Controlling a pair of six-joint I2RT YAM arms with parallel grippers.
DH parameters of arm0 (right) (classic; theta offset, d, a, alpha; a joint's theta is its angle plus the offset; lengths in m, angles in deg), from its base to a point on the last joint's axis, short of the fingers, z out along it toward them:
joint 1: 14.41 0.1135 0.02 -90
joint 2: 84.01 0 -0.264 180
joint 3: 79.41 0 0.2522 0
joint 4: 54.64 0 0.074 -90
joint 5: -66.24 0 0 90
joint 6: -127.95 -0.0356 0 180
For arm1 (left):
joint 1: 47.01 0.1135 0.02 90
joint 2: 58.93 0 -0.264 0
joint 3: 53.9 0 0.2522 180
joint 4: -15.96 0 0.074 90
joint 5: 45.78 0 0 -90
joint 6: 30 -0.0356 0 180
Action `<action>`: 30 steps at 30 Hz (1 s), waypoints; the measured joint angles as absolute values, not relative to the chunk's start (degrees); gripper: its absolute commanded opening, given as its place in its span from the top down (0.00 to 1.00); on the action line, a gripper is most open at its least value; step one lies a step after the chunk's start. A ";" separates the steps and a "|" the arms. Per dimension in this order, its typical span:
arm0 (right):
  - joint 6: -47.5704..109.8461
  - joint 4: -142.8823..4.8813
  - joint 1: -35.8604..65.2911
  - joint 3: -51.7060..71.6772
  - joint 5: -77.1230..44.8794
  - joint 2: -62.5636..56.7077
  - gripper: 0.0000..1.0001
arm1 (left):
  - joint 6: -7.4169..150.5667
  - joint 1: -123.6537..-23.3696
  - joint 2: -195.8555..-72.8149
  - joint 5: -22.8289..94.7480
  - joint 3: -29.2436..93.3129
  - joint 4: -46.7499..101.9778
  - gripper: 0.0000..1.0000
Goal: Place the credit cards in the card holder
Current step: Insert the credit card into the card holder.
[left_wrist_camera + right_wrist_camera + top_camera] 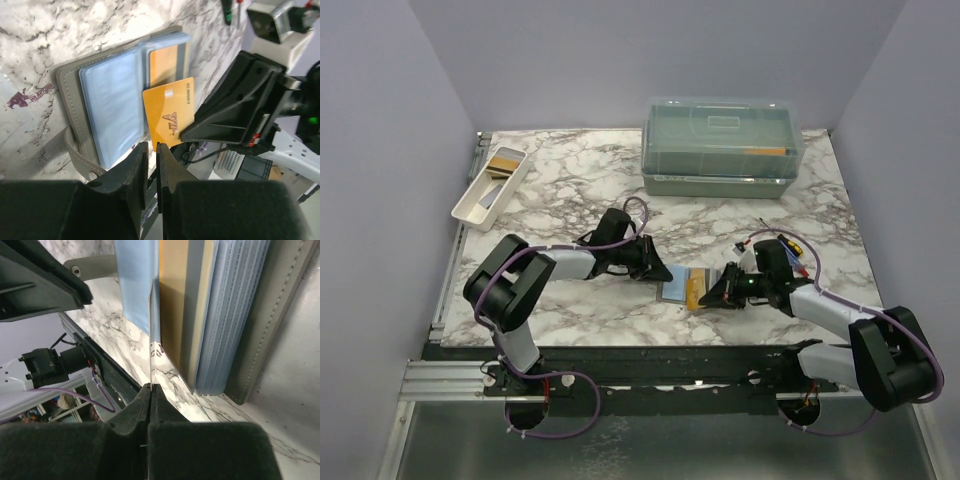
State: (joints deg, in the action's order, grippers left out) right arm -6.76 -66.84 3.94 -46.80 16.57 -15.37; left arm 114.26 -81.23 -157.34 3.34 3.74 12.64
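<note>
The card holder [680, 287] lies open on the marble table between both grippers, with a grey-olive cover [67, 95] and blue-grey sleeves. One gold-orange card [167, 62] sits in a sleeve. My right gripper [717, 296] is shut on a second gold-orange credit card [167, 112], whose front edge is at the sleeves' mouth. That card shows edge-on in the right wrist view [151, 335], next to the holder [270, 315]. My left gripper [151, 150] is at the holder's left edge, jaws almost together, with nothing seen between them. More cards [503, 163] lie in the white tray.
A long white tray [478, 205] stands at the back left. A big clear lidded box [723, 145] stands at the back right. Slim screwdrivers [790, 247] lie beside the right arm. Purple walls close in the table.
</note>
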 measured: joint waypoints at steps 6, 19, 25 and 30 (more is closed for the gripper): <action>-3.48 -70.80 3.85 -44.26 16.62 -13.95 1.00 | 110.87 -83.63 -159.96 6.53 6.61 19.61 0.91; -1.75 -69.07 3.83 -43.15 18.08 -6.82 1.00 | 107.79 -83.85 -160.88 13.13 7.92 26.23 1.00; -2.08 -64.55 3.48 -41.84 18.15 -3.04 1.00 | 107.65 -83.96 -160.95 13.39 7.96 26.23 1.00; -2.52 -61.55 3.48 -40.70 18.08 -0.57 1.00 | 107.65 -84.16 -160.95 13.65 7.96 26.23 1.00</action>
State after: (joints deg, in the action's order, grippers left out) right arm -2.52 -61.55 3.48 -40.70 18.08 -0.57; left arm 107.65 -84.16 -160.95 13.65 7.96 26.23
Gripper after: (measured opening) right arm 0.005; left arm 0.020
